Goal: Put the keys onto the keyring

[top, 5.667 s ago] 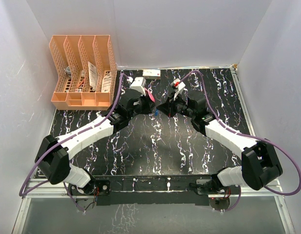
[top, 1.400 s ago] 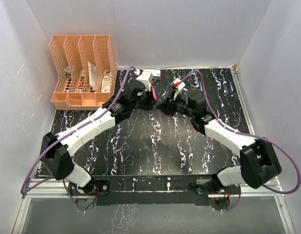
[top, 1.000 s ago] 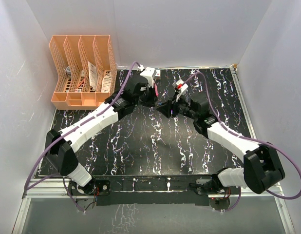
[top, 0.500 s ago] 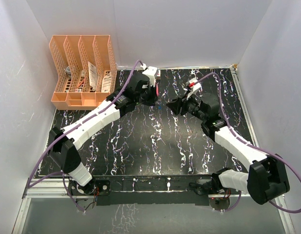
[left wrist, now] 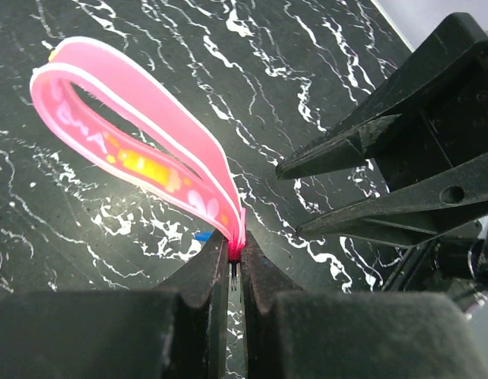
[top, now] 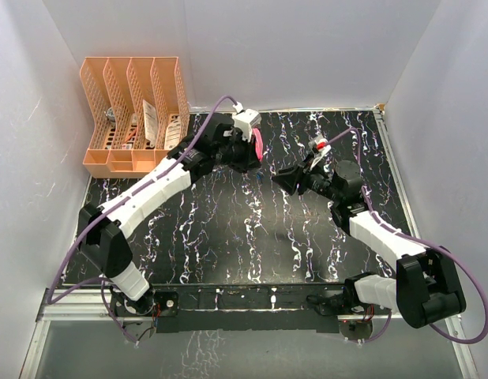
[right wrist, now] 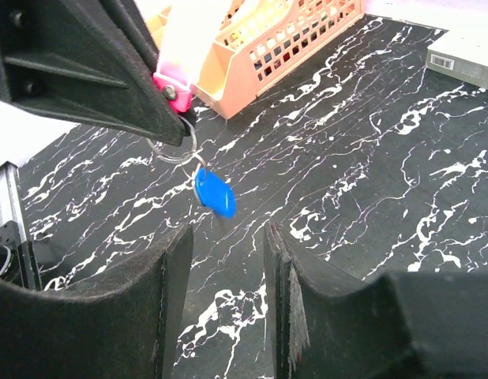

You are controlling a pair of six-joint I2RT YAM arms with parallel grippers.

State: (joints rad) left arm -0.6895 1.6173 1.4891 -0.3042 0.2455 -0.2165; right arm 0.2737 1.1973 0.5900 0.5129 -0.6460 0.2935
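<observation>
Left wrist view shows the left jaws pressed together on the soft pink looped strap fob [left wrist: 141, 158], pinching its ring end above the black marbled table [left wrist: 86, 229]. From the right wrist, the thin metal ring [right wrist: 174, 150] and tiny blue-headed key [right wrist: 215, 194] dangle free, light and likely to swing; the flat blue head looks the surest hold. Right jaws stand spread and empty just beside it. Open room lies below; the orange file rack [right wrist: 283, 47] sits well apart.
</observation>
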